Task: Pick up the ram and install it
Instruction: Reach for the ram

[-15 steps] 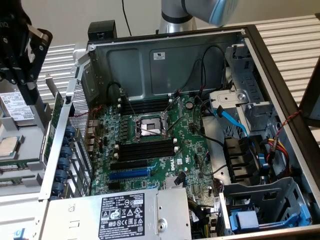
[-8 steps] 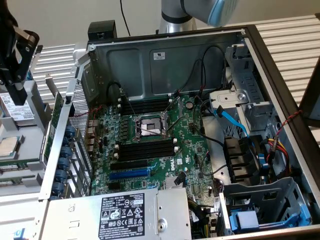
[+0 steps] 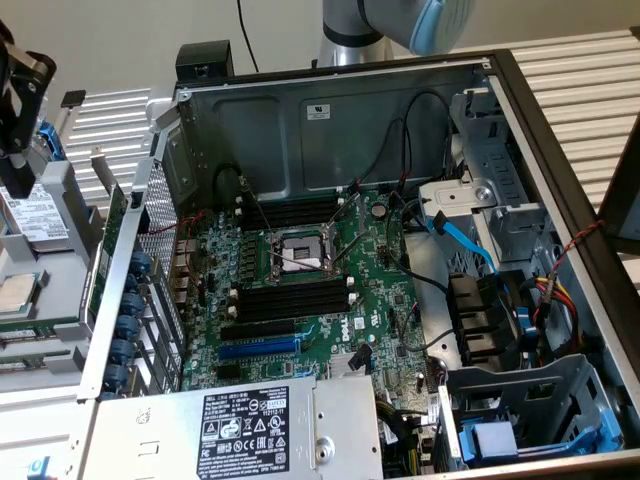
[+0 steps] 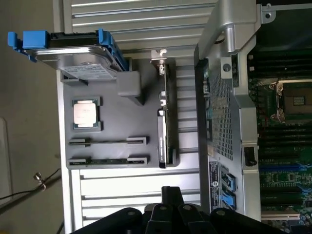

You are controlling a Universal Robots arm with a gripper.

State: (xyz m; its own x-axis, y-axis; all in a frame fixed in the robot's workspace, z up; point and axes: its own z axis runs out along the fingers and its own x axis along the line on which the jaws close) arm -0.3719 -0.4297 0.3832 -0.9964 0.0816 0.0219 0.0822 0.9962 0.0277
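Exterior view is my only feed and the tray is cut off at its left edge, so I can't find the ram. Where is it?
Observer: The ram lies on the gray tray, with one holder between it and the processor.
Operator: Is that holder loaded too?
Observer: No, it looks empty.
Operator: Is the gripper carrying anything?
Observer: No. The gripper is shut on nothing and is apart from the ram.
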